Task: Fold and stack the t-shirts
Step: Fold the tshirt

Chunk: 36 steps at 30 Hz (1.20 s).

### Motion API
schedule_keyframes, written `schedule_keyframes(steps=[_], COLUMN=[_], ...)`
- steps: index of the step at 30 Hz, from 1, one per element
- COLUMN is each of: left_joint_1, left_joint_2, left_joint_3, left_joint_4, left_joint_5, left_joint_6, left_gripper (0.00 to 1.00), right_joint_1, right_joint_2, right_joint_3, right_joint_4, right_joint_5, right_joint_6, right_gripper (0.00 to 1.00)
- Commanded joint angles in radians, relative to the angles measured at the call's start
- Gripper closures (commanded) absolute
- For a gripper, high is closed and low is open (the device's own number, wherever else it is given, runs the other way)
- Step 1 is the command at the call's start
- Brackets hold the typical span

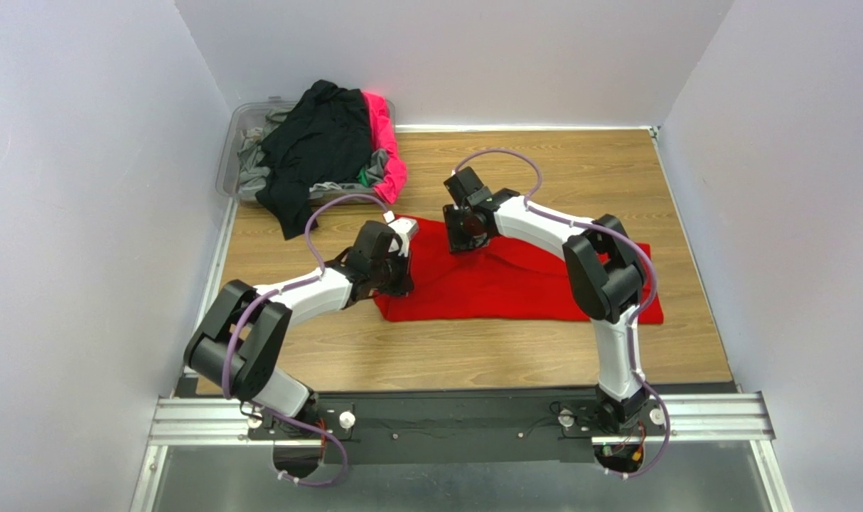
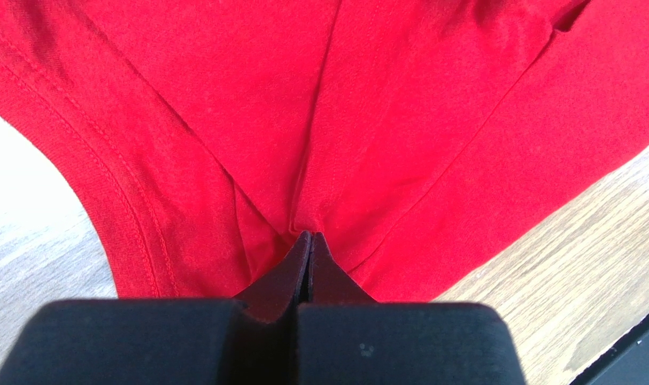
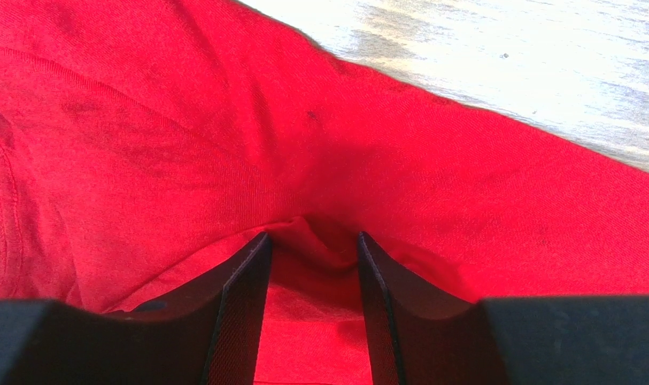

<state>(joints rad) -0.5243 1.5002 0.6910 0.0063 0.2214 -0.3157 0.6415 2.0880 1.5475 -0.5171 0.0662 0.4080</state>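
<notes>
The bright red t-shirt [image 1: 511, 283] lies partly folded on the wooden table. My left gripper [image 1: 396, 282] is at its left edge, shut, with a pinch of red cloth [image 2: 304, 144] at the fingertips; creases run out from the pinch. My right gripper [image 1: 466, 241] is down on the shirt's upper left part. Its jaws stand apart, with a raised ridge of red cloth [image 3: 320, 233] between the tips. Other t-shirts are heaped at the back left: black [image 1: 318, 139], hot pink [image 1: 385, 149], grey [image 1: 256, 160] and a bit of green [image 1: 363, 175].
A clear plastic bin [image 1: 233, 133] at the back left corner holds the heap, which spills over its rim onto the table. White walls close in the table on the left, back and right. Bare wood [image 1: 575, 171] shows behind the red shirt and in front of it.
</notes>
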Motion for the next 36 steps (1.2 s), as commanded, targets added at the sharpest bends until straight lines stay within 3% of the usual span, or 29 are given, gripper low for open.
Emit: schedule_keyframes(steps=[1,4,6,19,36], left_joint_1=[-0.006,-0.008,-0.009,-0.017,-0.054], left_joint_2=[-0.008,-0.003,0.000,-0.001,-0.058], left_joint_3=[0.025,0.027,0.028,0.033,0.047], left_joint_4=[0.003,0.004,0.003,-0.005,-0.072], left_joint_5=[0.015,0.015,0.015,0.015,0.015], left_joint_6=[-0.003,-0.003,-0.003,-0.003,-0.003], left_gripper=[1.00,1.00,1.00,1.00,1.00], right_joint_1=[0.000,-0.002,-0.002,-0.002,-0.002], right_joint_2=[0.014,0.006,-0.002,-0.065,-0.184], right_joint_3=[0.014,0.005,0.003,-0.004,-0.144], right_joint_4=[-0.008,-0.008,-0.008,-0.006,-0.003], right_joint_5=[-0.025,-0.034,-0.032,-0.020,-0.028], right_joint_6=[-0.015,-0.015,-0.014,-0.026,-0.035], right_gripper=[0.52,0.59,0.69,0.95,0.97])
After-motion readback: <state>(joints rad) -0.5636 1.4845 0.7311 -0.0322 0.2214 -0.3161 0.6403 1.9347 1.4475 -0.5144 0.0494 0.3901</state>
